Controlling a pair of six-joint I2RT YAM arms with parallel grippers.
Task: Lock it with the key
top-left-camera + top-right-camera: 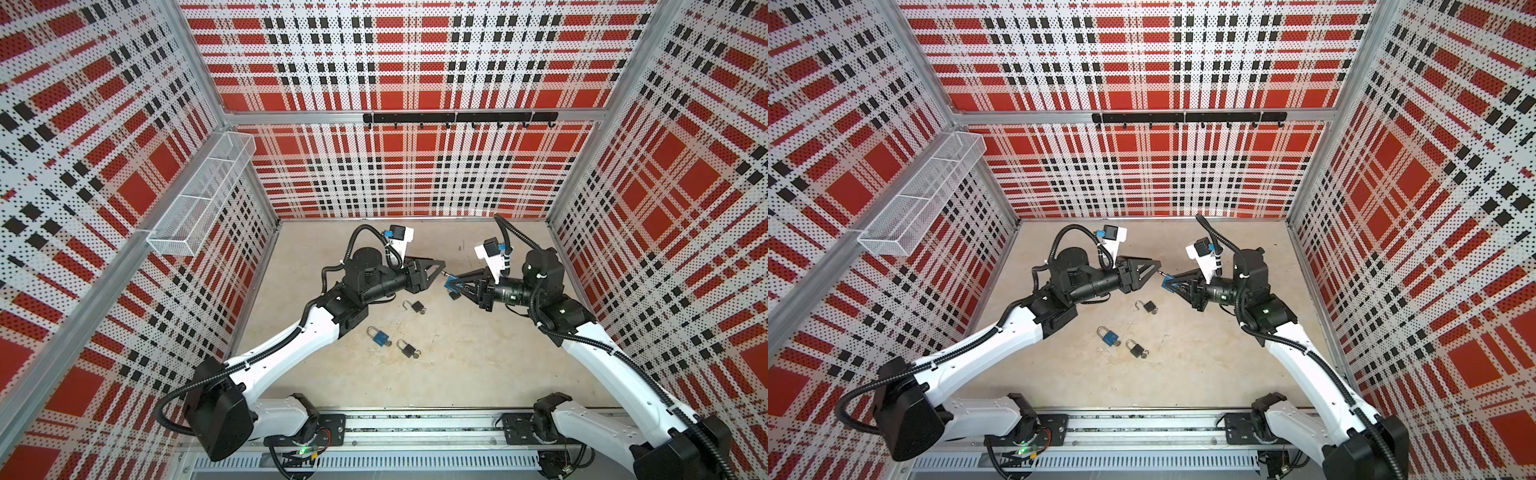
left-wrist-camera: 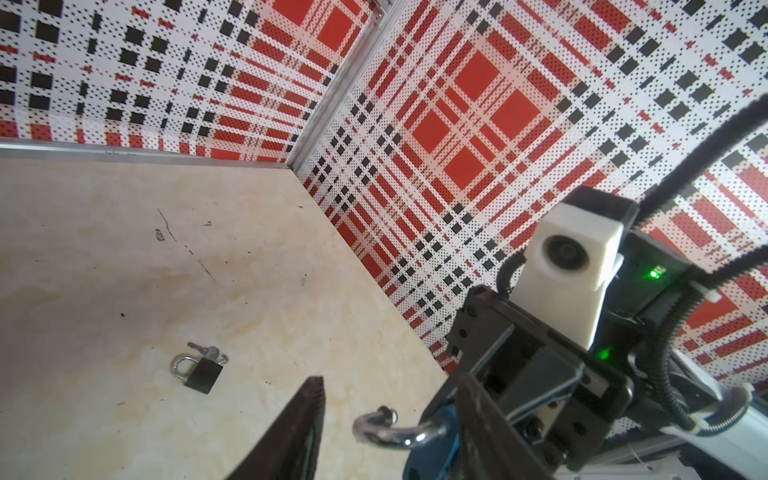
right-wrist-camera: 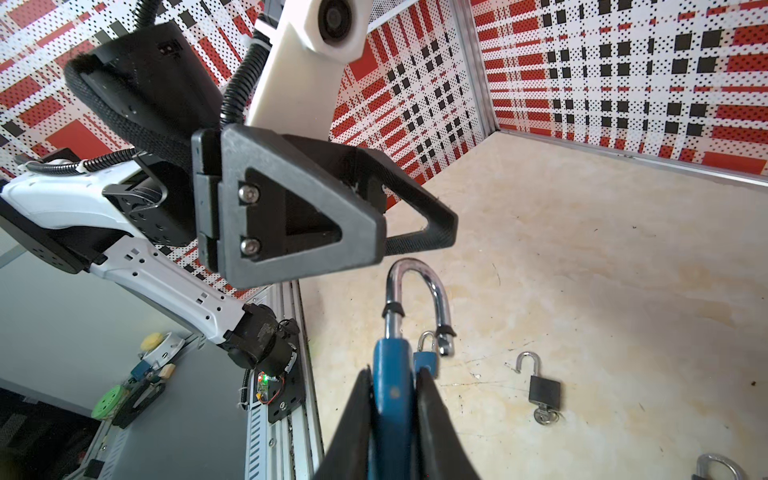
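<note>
1. Left wrist view first: the left gripper (image 2: 388, 378) has its fingers spread well apart and holds nothing. The steel shackle (image 2: 386, 428) sits in the gap, touching neither finger as far as I can see.
2. Down on the table (image 1: 457, 365), in both top views, lie a loose blue padlock (image 1: 379, 336), a black padlock (image 1: 408, 349) and an open black padlock (image 1: 419, 307).
3. Up off the table between the arms is the held blue padlock (image 3: 392, 407). Its long axis runs gripper to gripper. The shackle end leads, pointing at the left gripper, with one leg free.
4. The right gripper (image 3: 394, 374) is clamped on that blue body, a finger on each side.
</note>
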